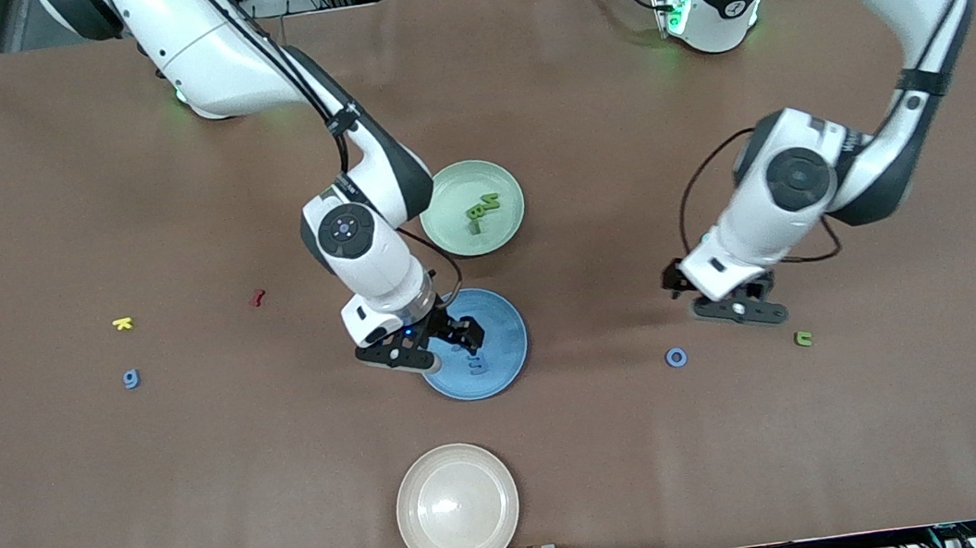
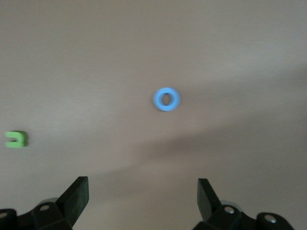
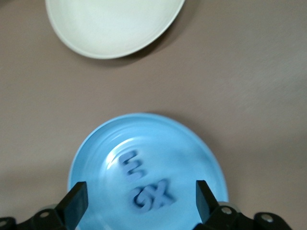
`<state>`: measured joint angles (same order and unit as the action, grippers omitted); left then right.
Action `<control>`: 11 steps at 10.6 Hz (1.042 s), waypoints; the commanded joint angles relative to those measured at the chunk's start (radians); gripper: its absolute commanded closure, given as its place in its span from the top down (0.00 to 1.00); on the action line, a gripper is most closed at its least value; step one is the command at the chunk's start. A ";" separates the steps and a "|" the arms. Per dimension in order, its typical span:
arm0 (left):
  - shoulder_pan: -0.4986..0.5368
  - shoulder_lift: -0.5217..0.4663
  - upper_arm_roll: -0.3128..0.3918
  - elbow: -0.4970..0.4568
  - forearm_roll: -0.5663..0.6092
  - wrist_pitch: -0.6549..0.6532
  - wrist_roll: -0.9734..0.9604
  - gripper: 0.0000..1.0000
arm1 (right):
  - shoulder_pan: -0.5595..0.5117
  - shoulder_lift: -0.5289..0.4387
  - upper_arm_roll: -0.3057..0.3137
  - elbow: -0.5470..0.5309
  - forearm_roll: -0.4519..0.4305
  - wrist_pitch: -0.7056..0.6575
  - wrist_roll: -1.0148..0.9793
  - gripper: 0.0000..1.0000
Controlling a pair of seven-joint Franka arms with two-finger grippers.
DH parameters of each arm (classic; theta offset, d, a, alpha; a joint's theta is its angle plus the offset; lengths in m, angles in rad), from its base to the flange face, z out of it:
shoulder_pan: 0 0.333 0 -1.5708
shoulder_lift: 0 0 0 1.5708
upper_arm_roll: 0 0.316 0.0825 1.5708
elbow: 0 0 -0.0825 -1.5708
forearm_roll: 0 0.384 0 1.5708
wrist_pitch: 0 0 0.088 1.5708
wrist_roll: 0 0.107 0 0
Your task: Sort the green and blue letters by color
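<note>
Over the blue plate (image 1: 506, 326) my right gripper (image 1: 441, 347) hangs open with nothing between its fingers. Blue letters (image 1: 474, 365) lie in that plate; the right wrist view shows a 3 (image 3: 130, 165) and a G with an X (image 3: 154, 195) on the blue plate (image 3: 192, 143), below the right gripper (image 3: 141, 197). Green letters (image 1: 482, 209) lie in the green plate (image 1: 443, 188). My left gripper (image 1: 721, 294) is open and empty, well above the table beside a blue O (image 1: 675, 357) and a green u (image 1: 802, 338). Ahead of the left gripper (image 2: 143, 191) its wrist view shows the O (image 2: 166, 99) and the u (image 2: 16, 139). A blue 9 (image 1: 130, 379) lies toward the right arm's end.
An empty cream plate (image 1: 457, 507) sits nearest the front camera, also seen as the cream plate (image 3: 112, 24) in the right wrist view. A yellow K (image 1: 122, 324) and a dark red piece (image 1: 258, 297) lie on the brown table toward the right arm's end.
</note>
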<state>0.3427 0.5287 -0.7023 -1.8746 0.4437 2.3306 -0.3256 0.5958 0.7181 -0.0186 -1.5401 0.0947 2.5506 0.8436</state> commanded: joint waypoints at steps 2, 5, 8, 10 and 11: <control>0.056 0.095 0.059 0.052 0.162 0.035 0.099 1.00 | -0.178 -0.126 0.014 -0.181 -0.024 -0.062 -0.234 1.00; 0.075 0.168 0.072 0.109 0.184 0.069 0.106 0.97 | -0.341 -0.184 0.017 -0.258 -0.026 -0.131 -0.478 1.00; 0.084 0.201 0.107 0.126 0.165 0.072 0.160 0.93 | -0.539 -0.223 0.042 -0.270 -0.042 -0.214 -0.743 1.00; 0.107 0.243 0.107 0.152 0.165 0.072 0.209 0.90 | -0.614 -0.235 0.040 -0.281 -0.105 -0.246 -0.823 1.00; 0.111 0.266 0.107 0.166 0.165 0.072 0.255 0.89 | -0.646 -0.241 0.040 -0.282 -0.134 -0.265 -0.856 1.00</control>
<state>0.4352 0.7313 -0.5875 -1.7576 0.5999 2.3968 -0.1596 0.0168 0.5261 -0.0037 -1.7747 0.0275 2.3157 0.0474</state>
